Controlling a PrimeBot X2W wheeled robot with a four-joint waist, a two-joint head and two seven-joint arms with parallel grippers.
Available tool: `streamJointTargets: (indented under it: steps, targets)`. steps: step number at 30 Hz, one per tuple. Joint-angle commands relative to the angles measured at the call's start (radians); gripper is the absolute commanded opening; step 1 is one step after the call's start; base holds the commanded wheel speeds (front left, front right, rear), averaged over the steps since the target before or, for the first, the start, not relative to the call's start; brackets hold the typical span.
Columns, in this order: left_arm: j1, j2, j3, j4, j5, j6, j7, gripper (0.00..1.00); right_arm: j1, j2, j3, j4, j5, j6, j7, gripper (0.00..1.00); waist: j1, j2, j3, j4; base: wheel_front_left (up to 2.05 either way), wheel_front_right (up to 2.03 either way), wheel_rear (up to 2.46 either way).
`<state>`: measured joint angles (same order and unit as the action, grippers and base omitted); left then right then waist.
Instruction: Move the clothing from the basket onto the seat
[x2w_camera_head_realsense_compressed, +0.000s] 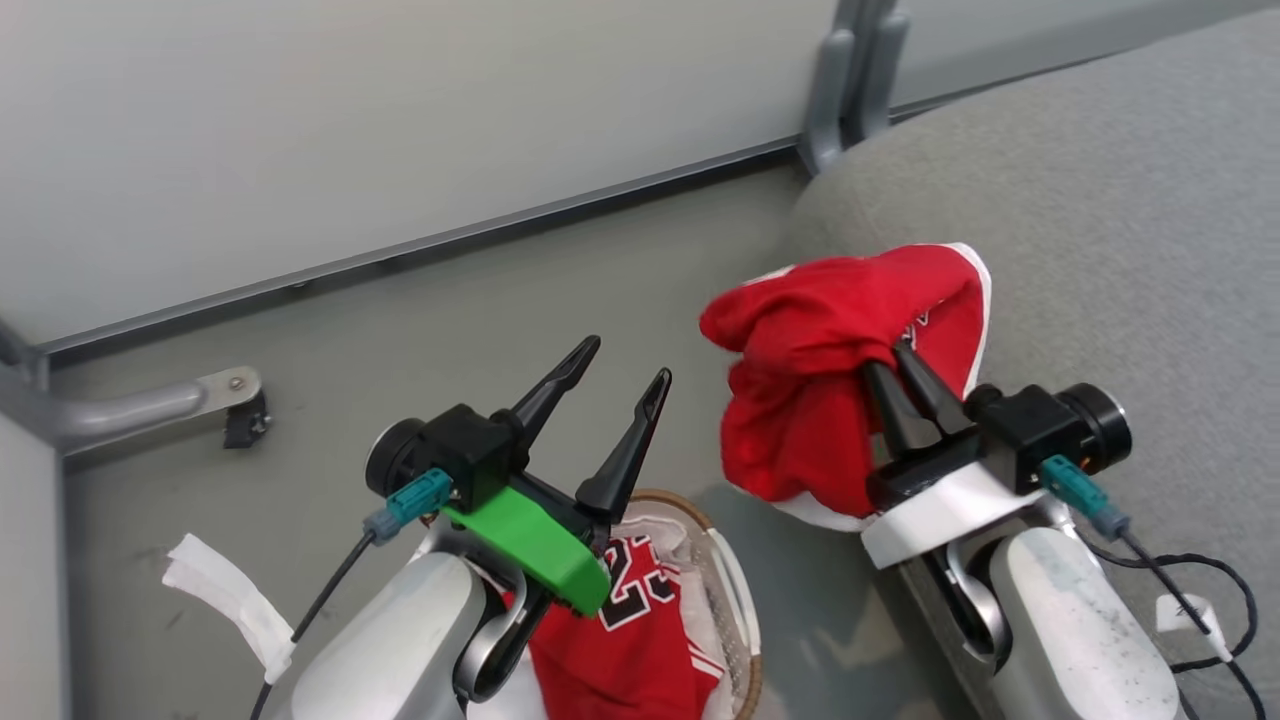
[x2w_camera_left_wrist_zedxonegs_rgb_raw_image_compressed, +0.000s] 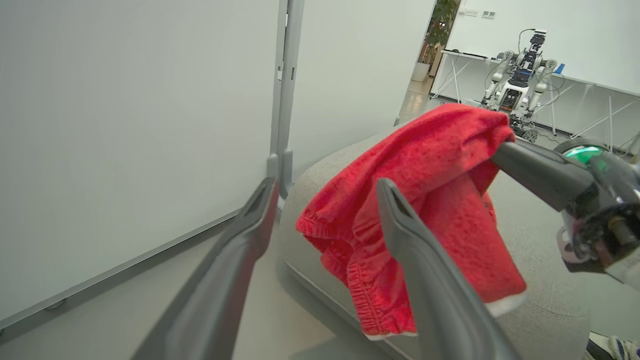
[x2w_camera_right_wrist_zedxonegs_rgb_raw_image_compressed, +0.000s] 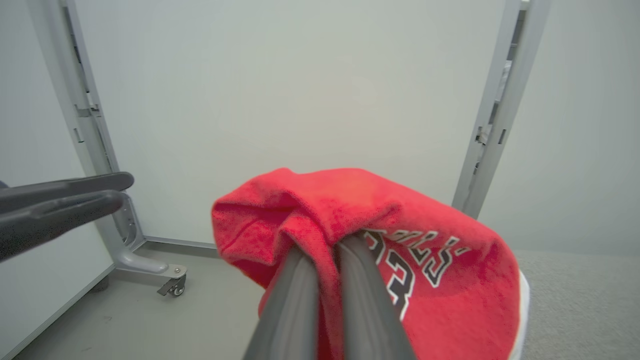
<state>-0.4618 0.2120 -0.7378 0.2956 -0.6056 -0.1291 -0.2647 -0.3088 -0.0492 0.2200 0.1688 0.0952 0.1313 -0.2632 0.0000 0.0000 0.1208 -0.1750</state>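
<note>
**One red garment lifted at the seat edge, jersey in the basket**

The seat (x2w_camera_head_realsense_compressed: 1100, 200) is a grey cushion taking up the 1 to 4 o'clock part of the head view. Grey floor (x2w_camera_head_realsense_compressed: 450, 330) runs from centre out to 9 o'clock, with a pale partition wall (x2w_camera_head_realsense_compressed: 350, 120) at 11 o'clock.

The basket (x2w_camera_head_realsense_compressed: 745, 620) sits on the floor at 6 o'clock, partly hidden behind the left arm. The jersey (x2w_camera_head_realsense_compressed: 630, 640) lies inside it, red, with the number 23 showing.

The red garment (x2w_camera_head_realsense_compressed: 800, 400) has white trim and hangs bunched at centre-right, over the seat's 8 o'clock edge. Cannot tell if it touches the cushion. The right wrist view shows black white-edged lettering on it.

The right pincer (x2w_camera_head_realsense_compressed: 888, 362) is at 4 o'clock, fingers aimed to 11 o'clock, clenched on a fold of the red garment. The left pincer (x2w_camera_head_realsense_compressed: 628, 358) is released, fingers spread and empty, above the basket and aimed to 1 o'clock. It sits just beside the red garment, not touching it.

A white strip (x2w_camera_head_realsense_compressed: 230, 600) hangs from the left arm's cable at 8 o'clock.
</note>
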Motion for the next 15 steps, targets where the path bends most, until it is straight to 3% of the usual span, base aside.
streamJointTargets:
  steps: [1,15]
  targets:
    - [0.011,0.013,0.006,0.002,0.011,-0.003,0.0,1.0,0.012,-0.003,-0.009,-0.011,-0.003,-0.001,-0.002,0.0,0.0,0.0,0.029,-0.079,0.0,0.0,0.0]
    - [0.019,0.021,-0.033,0.004,0.018,-0.003,0.0,1.0,0.028,-0.003,-0.107,-0.06,-0.002,-0.001,-0.002,0.0,0.0,0.0,0.075,-0.293,0.0,0.0,0.0]
